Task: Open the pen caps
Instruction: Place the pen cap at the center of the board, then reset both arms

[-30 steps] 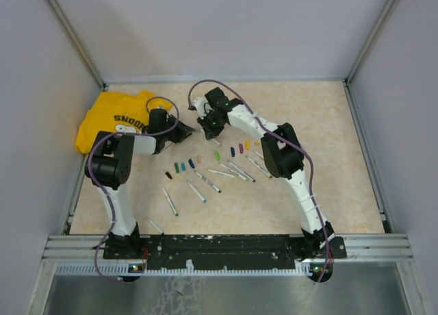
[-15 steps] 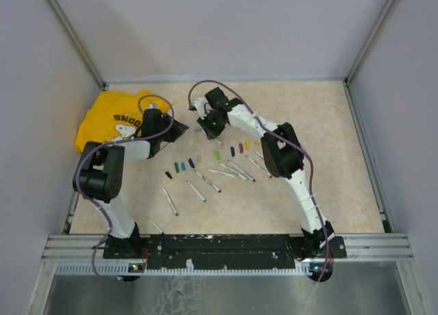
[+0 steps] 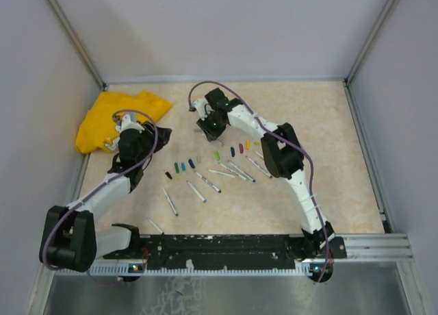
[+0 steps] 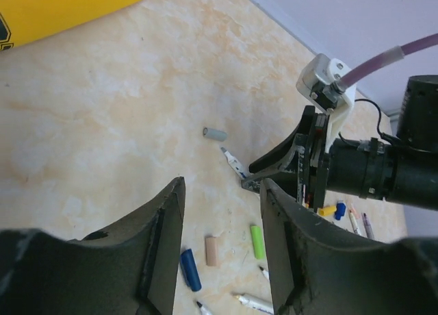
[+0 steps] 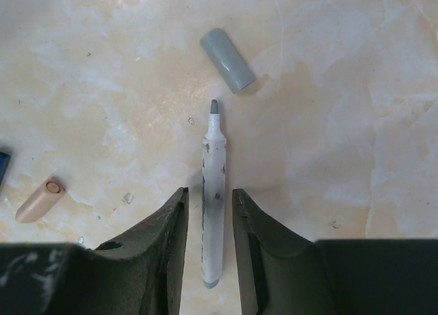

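A: State of the right fingers [image 5: 161, 240]?
B: Slightly apart, straddling a grey pen barrel [image 5: 213, 192] flat on the table [image 5: 356, 144], a sliver of gap on each side, so not pinching. Nib bare; grey cap [image 5: 228, 51] loose just beyond it, toward the far edge.
A: And the left fingers [image 4: 161, 233]?
B: Spread wide, nothing between them, hanging beside the yellow shirt [image 3: 109, 116] in the far left corner.
A: Likely trouble from here?
B: Risky to close off-centre on that round barrel: likely to roll it or flick it into the grey cap. Risky too to swing the left arm [image 3: 102, 192] low toward mid-table: easy to sweep the row of pen caps [image 3: 217, 155] there, slanting from near left toward far right, or to snag the shirt.
A: Counts?
B: Two arms, one shirt. Of caps, ten or so in the row: black, greens, blues, beige, purple, yellow, perhaps orange; with the grey one, about eleven. Of barrels [image 3: 196, 190], roughly eight toward the near edge, plus the one under the right fingers; too thin from above for a firm number.
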Controlling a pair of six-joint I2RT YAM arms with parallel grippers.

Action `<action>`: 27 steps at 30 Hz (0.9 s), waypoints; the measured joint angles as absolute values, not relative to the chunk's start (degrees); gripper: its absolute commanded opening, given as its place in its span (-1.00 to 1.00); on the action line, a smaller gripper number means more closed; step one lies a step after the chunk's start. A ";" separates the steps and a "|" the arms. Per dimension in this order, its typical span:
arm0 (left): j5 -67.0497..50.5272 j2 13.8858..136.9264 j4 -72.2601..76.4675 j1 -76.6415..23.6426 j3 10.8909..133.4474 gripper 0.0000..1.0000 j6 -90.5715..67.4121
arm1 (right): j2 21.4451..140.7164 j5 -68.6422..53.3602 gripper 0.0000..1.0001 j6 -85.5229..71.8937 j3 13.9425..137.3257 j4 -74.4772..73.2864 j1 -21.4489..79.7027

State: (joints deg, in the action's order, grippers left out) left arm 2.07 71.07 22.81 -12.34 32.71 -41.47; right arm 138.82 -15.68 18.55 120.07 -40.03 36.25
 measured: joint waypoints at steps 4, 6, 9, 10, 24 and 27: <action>1.87 63.07 22.83 -12.32 28.01 0.59 -38.26 | 138.10 -15.94 -0.26 19.14 119.85 -40.49 36.23; 1.13 58.76 23.14 -12.32 25.91 0.83 -36.40 | 135.94 -16.82 -0.15 19.53 117.93 -40.36 35.99; 0.16 52.36 23.27 -12.32 23.42 0.99 -34.15 | 129.27 -18.94 0.08 20.01 112.09 -39.75 35.31; -0.08 50.68 23.31 -12.32 22.90 0.99 -33.63 | 126.04 -19.84 0.10 20.27 109.16 -39.22 34.92; -13.85 42.57 18.74 -12.23 28.75 1.00 -30.15 | 72.31 -27.24 0.58 18.28 73.60 -25.08 17.58; -16.49 43.86 16.71 -12.23 32.47 1.00 -29.67 | 66.70 -27.92 0.60 16.45 69.56 -23.97 12.21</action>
